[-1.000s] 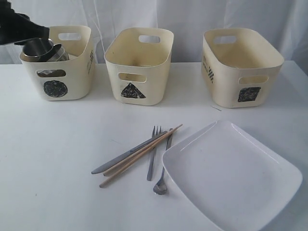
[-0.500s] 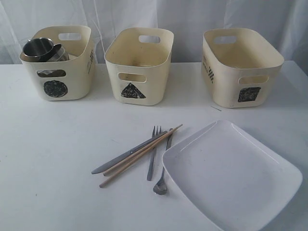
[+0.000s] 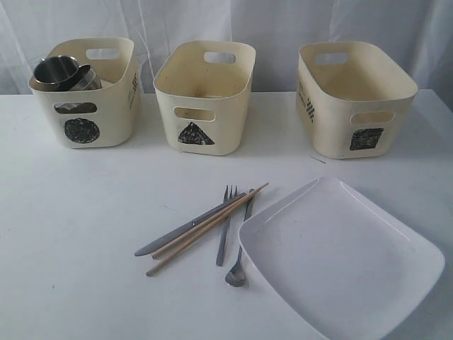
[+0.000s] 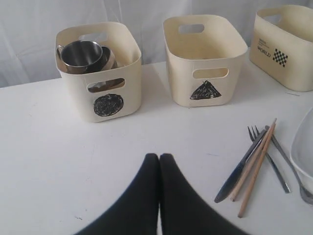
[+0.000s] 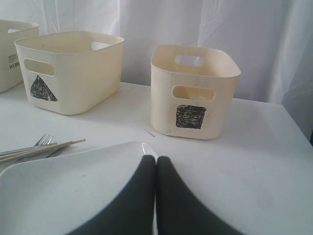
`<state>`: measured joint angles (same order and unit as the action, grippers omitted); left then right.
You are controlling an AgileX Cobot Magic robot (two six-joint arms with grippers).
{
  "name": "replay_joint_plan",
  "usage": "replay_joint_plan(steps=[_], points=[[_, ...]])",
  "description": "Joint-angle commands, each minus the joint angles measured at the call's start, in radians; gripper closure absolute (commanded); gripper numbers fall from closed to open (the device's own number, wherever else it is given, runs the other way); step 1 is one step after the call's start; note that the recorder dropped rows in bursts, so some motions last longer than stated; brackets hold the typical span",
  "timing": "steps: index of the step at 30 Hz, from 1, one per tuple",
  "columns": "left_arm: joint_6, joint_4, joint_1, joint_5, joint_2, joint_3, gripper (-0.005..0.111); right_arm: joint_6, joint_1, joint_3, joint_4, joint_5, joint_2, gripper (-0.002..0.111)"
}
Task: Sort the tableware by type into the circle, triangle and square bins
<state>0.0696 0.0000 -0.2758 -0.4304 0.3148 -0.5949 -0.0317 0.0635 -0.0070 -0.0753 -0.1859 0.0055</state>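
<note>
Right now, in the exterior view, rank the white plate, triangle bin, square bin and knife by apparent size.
1. White plate: largest, though it is also nearest the camera.
2. Triangle bin and square bin: about alike and turned differently, so unranked.
3. Knife: smallest.

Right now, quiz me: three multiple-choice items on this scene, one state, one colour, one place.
1. The left gripper is: A wide open; B shut, holding nothing; C half open.
2. The square plate is: A white; B steel; C cream.
3. The steel mugs are: A in the left gripper; B on the square plate; C in the circle bin.
Key: 1 B, its jaws meet with nothing between. 2 A, plainly white in the exterior view. 3 C, they stick up above its rim.
</note>
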Motion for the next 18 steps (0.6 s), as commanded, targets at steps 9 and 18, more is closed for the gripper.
replay_joint_plan(steps=[9, 18], points=[[-0.070, 0.000, -0.005, 0.430, -0.129, 0.387, 0.107, -0.011, -0.005, 0.007, -0.001, 0.007, -0.006, 0.108], [-0.018, 0.000, -0.005, 0.517, -0.315, 0.595, 0.107, -0.011, -0.005, 0.007, -0.001, 0.007, -0.006, 0.108]])
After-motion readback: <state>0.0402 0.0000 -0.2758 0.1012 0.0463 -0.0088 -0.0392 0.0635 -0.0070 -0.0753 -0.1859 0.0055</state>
